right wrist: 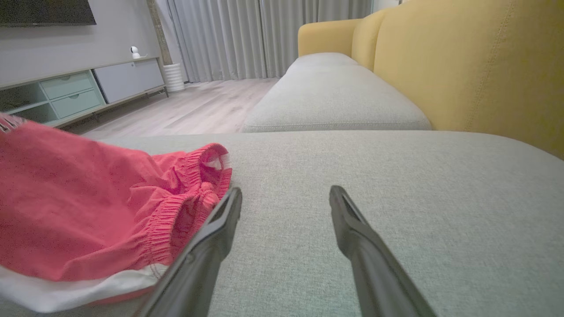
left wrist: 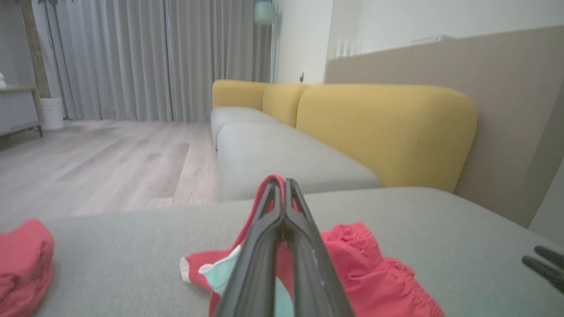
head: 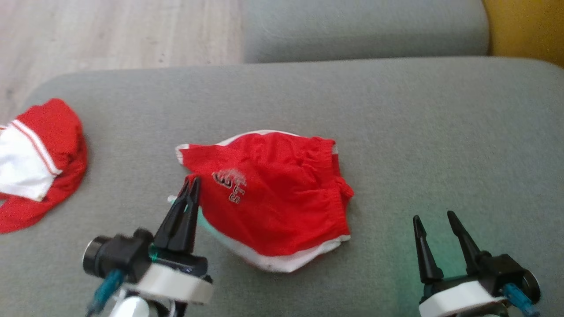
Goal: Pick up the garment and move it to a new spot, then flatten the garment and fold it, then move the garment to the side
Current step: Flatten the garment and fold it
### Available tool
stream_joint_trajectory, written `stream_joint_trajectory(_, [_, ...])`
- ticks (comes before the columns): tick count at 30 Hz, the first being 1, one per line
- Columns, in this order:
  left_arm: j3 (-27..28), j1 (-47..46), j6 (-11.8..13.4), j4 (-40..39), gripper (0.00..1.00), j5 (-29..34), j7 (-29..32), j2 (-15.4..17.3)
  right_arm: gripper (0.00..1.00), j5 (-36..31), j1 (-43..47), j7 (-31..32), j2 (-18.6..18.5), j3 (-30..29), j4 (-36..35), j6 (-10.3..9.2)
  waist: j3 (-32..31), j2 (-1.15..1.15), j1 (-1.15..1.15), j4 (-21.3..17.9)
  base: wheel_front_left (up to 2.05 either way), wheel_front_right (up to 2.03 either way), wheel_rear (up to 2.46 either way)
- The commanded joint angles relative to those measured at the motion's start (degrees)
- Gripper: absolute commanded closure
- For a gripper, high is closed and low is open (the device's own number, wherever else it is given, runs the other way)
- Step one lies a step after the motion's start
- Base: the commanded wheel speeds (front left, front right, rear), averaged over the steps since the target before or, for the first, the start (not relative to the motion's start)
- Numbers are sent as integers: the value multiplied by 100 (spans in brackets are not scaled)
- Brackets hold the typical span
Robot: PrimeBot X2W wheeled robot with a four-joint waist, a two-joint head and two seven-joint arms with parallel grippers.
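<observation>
Grey upholstery of a wide sofa seat cushion (head: 396,132) carries everything in the head view, with pale wooden floor (head: 110,31) beyond its far left corner. Red shorts (head: 282,193) with white trim lie crumpled near the middle of the cushion, waistband toward its right edge. The left gripper (head: 192,180) has its fingers pressed together on a fold at the shorts' left side, apparently so that the cloth can be lifted or dragged by that corner. The right gripper (head: 434,216) hovers near the front edge, fingers spread wide and holding nothing, well apart from the shorts; it looks parked to take the waistband side when needed. A second red-and-white garment (head: 39,163) is heaped at the cushion's left edge, out of the way. From the left wrist view, red fabric rises between the closed fingers right up to their tips, so the pinch looks secure, and a yellow backrest (left wrist: 383,132) stands behind. From the right wrist view, the parted fingers point along bare cushion, the gathered waistband just beside the left one but not between them.
</observation>
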Motion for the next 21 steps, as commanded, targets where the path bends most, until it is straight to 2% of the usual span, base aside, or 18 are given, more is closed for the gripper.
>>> stream_joint_trajectory(1, [304, -449, -41, 75, 100, -62, 14, 52, 0, -9, -279, -41, -39, 155, -190, 43, 151, 0, 0, -153, 0, 0, 0])
stream_joint_trajectory(11, [755, -1937, -159, 3146, 100, -243, -378, -116, 0, -125, -628, 9, -39, 270, -291, 43, 856, 0, 0, -858, 0, 0, 0])
stream_joint_trajectory(18, [860, -2743, -303, 4478, 100, -291, -663, -238, 0, -156, -737, -4, -39, 206, -330, 43, 1088, 0, 0, -993, 0, 0, 0])
stream_joint_trajectory(19, [855, -2808, -334, 4583, 66, -282, -704, -253, 0, -158, -741, -7, -39, 195, -327, 43, 1093, 0, 0, -984, 0, 0, 0])
stream_joint_trajectory(20, [846, -2858, -366, 4672, 26, -272, -742, -272, 0, -158, -742, -8, -39, 181, -323, 43, 1091, 0, 0, -964, 0, 0, 0])
stream_joint_trajectory(21, [838, -2898, -399, 4743, 0, -262, -777, -295, 0, -155, -743, -10, -39, 170, -318, 43, 1081, 0, 0, -934, 0, 0, 0])
